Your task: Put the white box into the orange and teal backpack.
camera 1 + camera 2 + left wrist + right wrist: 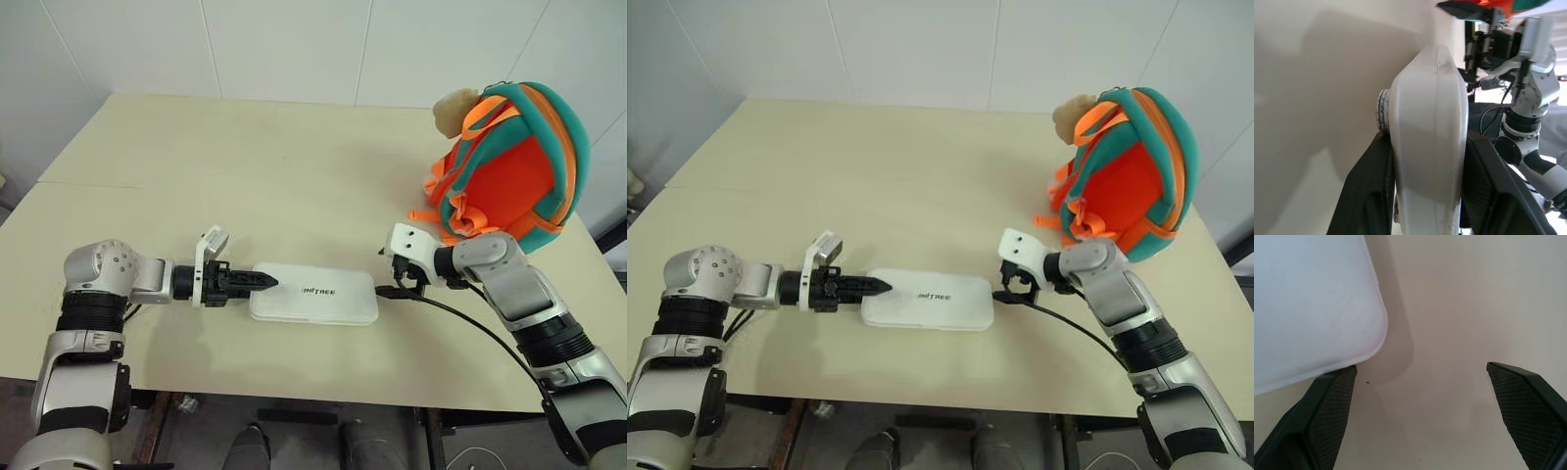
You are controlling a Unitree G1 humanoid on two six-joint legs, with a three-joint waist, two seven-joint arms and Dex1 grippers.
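We see the flat, long white plastic box [313,293] with rounded corners lying on the pale beige table [245,176], between the two arms and well apart from the small orange fabric backpack with thick teal trim [514,166] that stands upright at the table's far right. In the left wrist view the left hand [257,280] has its two black fingers [1371,186] pressed against opposite faces of the box's short end, so we read it as gripping the box there. The right hand [400,278] waits just beside the other short end with its fingers [1327,416] spread wide and nothing between them.

We judge the box stiff, light and smooth-skinned, so likely slippery; held by one end it may sag or twist, and supporting both short ends looks safer. Small dark lettering on the lid seems to read "UNITREE", though we cannot be certain.
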